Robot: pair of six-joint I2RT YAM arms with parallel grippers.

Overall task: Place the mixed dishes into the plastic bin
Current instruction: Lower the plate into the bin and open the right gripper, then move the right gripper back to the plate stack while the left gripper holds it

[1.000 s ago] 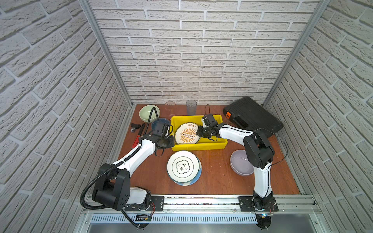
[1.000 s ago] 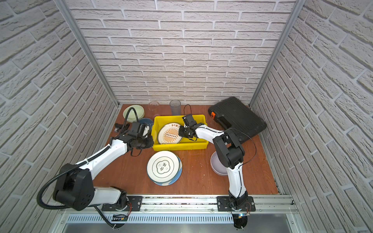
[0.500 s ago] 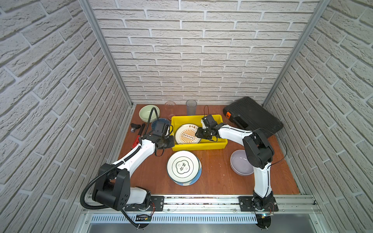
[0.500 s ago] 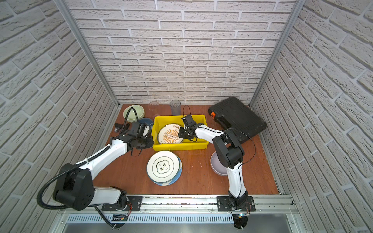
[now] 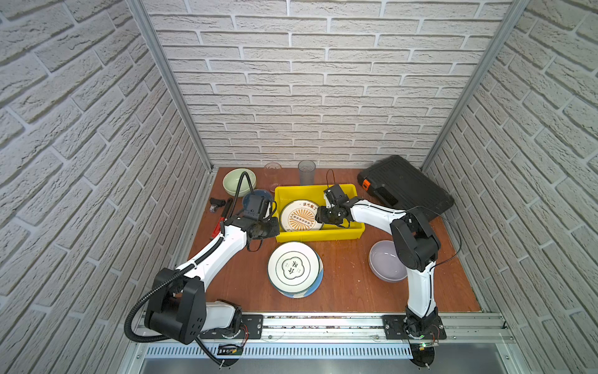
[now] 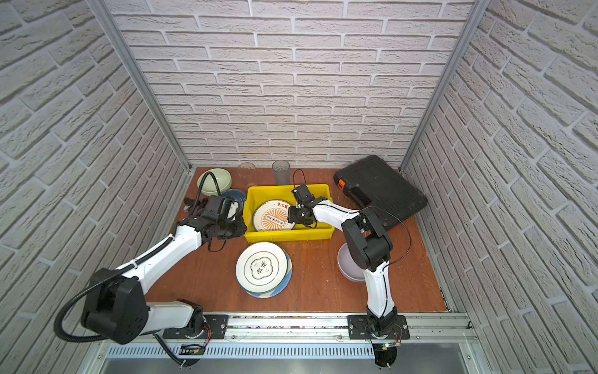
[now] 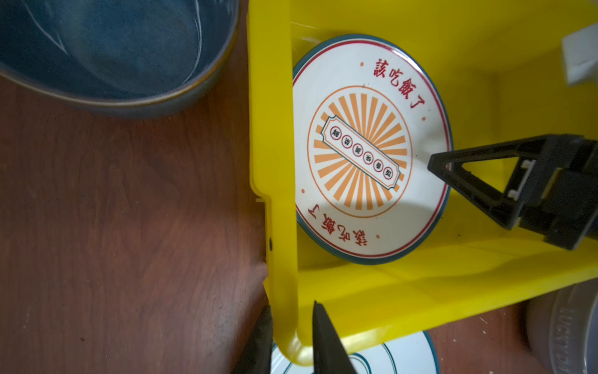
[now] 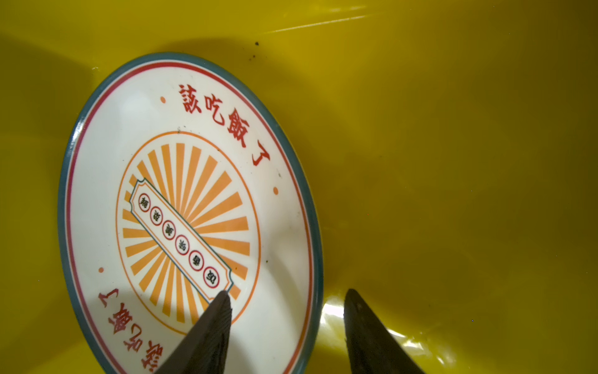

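The right fingers (image 8: 207,330) have come apart since a second ago and now stand spread, one over the orange sunburst plate (image 5: 299,216) and the other out past its rim above the yellow floor, gripping nothing. That plate sits face up inside the yellow bin (image 5: 320,238), in its left half, close against the left wall. The left fingers (image 7: 326,340) straddle the bin's wall at the near left corner, one outside and one inside; they stand close together, but I cannot tell whether they pinch the wall or merely sit around it. On the table in front of the bin, the white plate (image 5: 293,266) lies on top of the blue striped plate (image 5: 318,280). The lavender bowl (image 5: 383,262) sits to the right, partly behind the right arm. The green bowl (image 5: 238,181), the blue bowl (image 7: 113,48) and two clear tumblers (image 5: 272,171) (image 5: 306,171) stand behind and left of the bin. The black case (image 5: 404,187) lies in the far right corner.
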